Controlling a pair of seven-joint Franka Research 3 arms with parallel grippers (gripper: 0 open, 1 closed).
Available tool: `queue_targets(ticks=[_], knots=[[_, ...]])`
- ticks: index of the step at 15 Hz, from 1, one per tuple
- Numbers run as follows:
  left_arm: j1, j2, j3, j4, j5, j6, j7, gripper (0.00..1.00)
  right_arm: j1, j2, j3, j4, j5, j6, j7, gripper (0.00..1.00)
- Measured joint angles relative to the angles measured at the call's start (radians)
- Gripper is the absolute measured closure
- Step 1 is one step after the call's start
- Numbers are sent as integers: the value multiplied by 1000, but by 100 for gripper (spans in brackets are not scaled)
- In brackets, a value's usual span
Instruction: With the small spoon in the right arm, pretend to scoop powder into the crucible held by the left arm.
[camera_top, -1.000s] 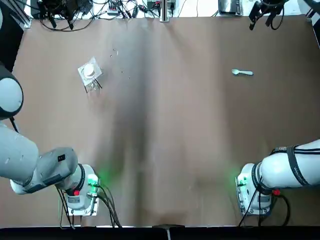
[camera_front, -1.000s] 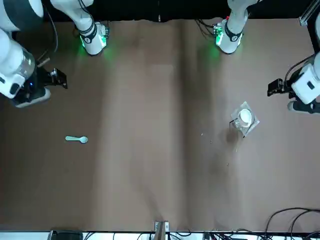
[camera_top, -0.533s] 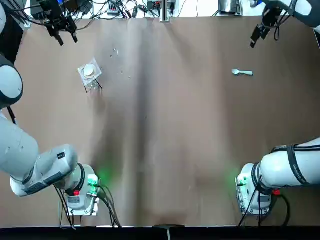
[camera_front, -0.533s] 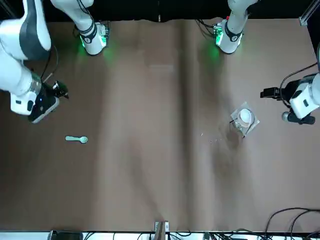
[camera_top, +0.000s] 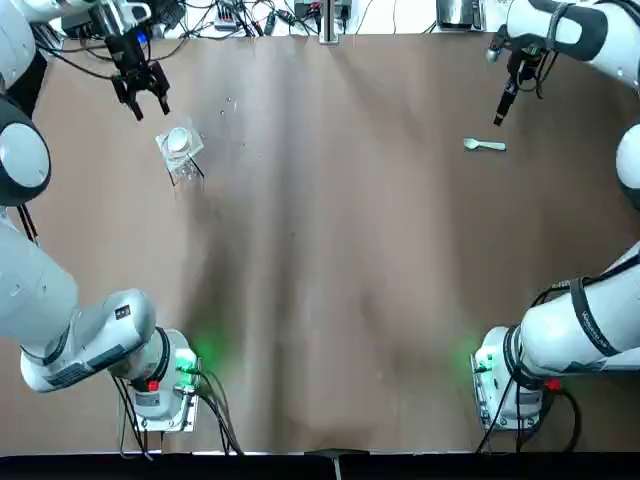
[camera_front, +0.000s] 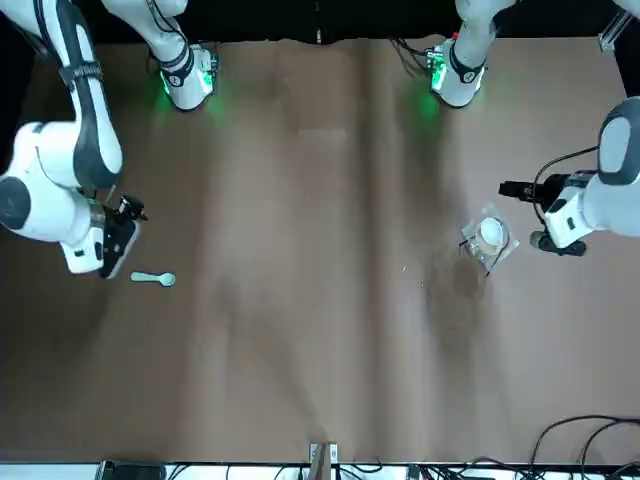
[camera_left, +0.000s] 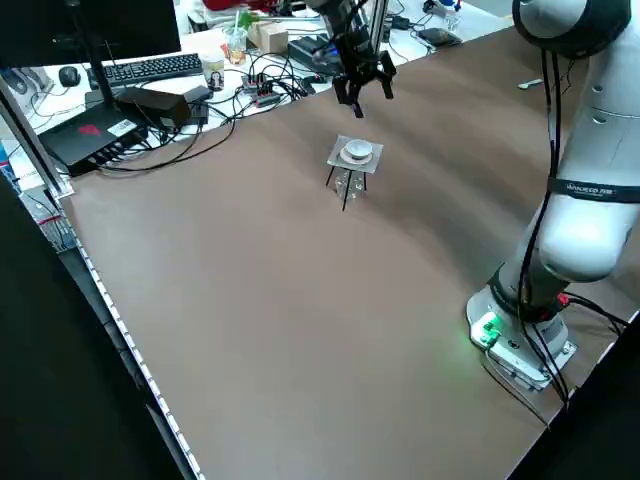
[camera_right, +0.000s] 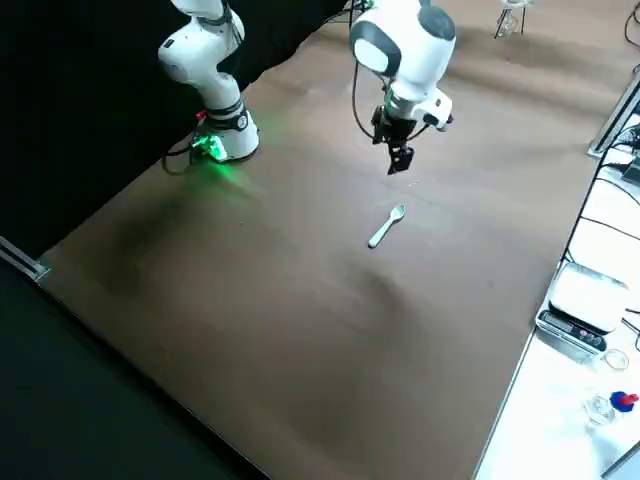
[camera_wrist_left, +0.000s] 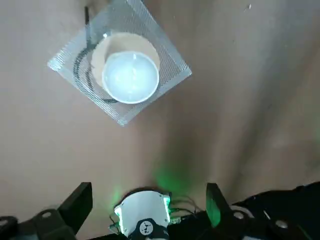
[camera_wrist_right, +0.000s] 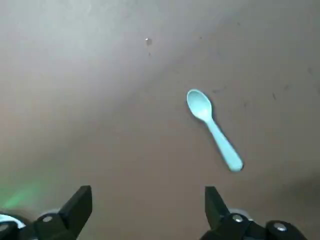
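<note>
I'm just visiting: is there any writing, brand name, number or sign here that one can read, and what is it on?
No text here can be read.
On the left arm, a dark band: tiny marks, too small to read.
On the black box, a red sticker: blurred.
On the spoon and the crucible: no marks.

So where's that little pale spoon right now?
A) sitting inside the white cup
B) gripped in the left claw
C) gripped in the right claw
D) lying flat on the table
D: the spoon lies flat on the table, and the right claw hangs open and empty close by.
</note>
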Motion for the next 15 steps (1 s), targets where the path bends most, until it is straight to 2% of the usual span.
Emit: queue_targets(ticks=[3, 7, 10, 11, 12, 14, 15], knots=[[7, 51, 2, -19, 0, 37, 2, 0, -9, 60, -2, 0, 0, 55, -144, 3], [18, 148, 7, -21, 0, 163, 13, 0, -36, 142, -4, 9, 3, 119, -245, 5], [21, 197, 10, -21, 4, 224, 15, 1, -62, 214, -4, 22, 36, 210, -352, 8], [21, 207, 11, -21, 8, 232, 16, 4, -73, 236, -4, 27, 53, 238, -396, 9], [21, 213, 11, -21, 11, 236, 16, 4, -84, 255, -4, 33, 64, 255, -440, 17], [21, 215, 12, -21, 12, 238, 17, 7, -106, 290, -5, 51, 75, 276, -508, 20], [23, 215, 12, -20, 12, 238, 17, 14, -110, 300, -5, 55, 76, 300, -528, 21]])
